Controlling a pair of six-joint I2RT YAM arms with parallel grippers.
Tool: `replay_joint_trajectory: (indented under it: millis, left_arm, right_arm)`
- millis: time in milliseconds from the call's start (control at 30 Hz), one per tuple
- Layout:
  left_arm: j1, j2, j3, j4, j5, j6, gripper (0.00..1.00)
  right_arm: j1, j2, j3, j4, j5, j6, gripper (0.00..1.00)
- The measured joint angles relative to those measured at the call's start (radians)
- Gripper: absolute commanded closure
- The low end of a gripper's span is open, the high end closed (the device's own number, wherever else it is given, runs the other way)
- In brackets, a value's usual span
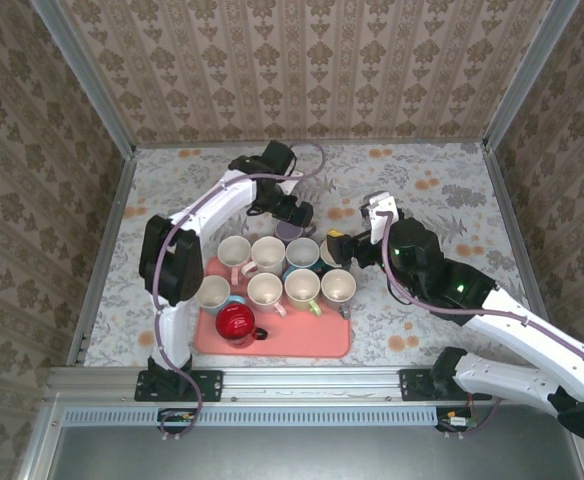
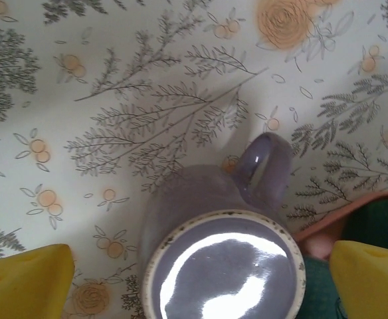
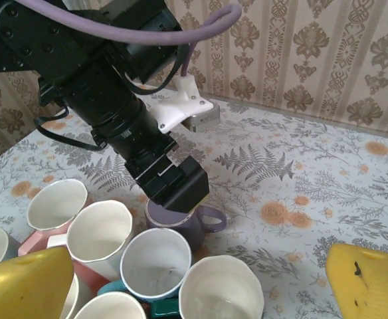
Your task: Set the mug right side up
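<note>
Purple mug (image 2: 227, 266) stands upside down on the table just beyond the pink tray's (image 1: 272, 345) far edge; a tilted lift could knock it against the crowded cups (image 1: 302, 287). Right gripper (image 3: 194, 286) hovers empty over those cups, fingers wide apart; farther, the left gripper's (image 2: 199, 286) fingers (image 2: 28, 282) straddle the mug, wide apart, touching nothing.

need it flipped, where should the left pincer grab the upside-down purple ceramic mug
Probably grip the purple ceramic mug across its round body, coming straight down with the left pincer. Base is up, so no rim to pinch; avoid the handle.
</note>
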Motion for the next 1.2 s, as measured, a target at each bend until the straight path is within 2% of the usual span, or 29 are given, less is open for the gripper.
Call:
replay_joint_trajectory:
  millis: [267,500,767,1000,1200]
  left_arm:
    - [-0.019,0.032,-0.024,-0.026,-0.009,0.009,0.00]
    - [-0.011,0.044,-0.041,-0.016,-0.104,0.010,0.00]
    - [0.073,0.043,-0.078,-0.016,-0.179,0.017,0.00]
    - [0.126,-0.010,-0.086,-0.011,-0.131,0.015,0.00]
    - [0.108,-0.085,-0.089,-0.014,-0.060,0.020,0.00]
  right_arm:
    - [0.000,0.000,0.000,-0.004,-0.009,0.000,0.01]
    - [0.000,-0.001,0.000,-0.004,-0.014,0.000,0.01]
    - [0.000,0.001,0.000,-0.004,-0.018,0.000,0.02]
    - [-0.001,0.011,-0.001,-0.004,-0.029,0.000,0.01]
    - [-0.002,0.017,-0.001,-0.004,-0.040,0.000,0.00]
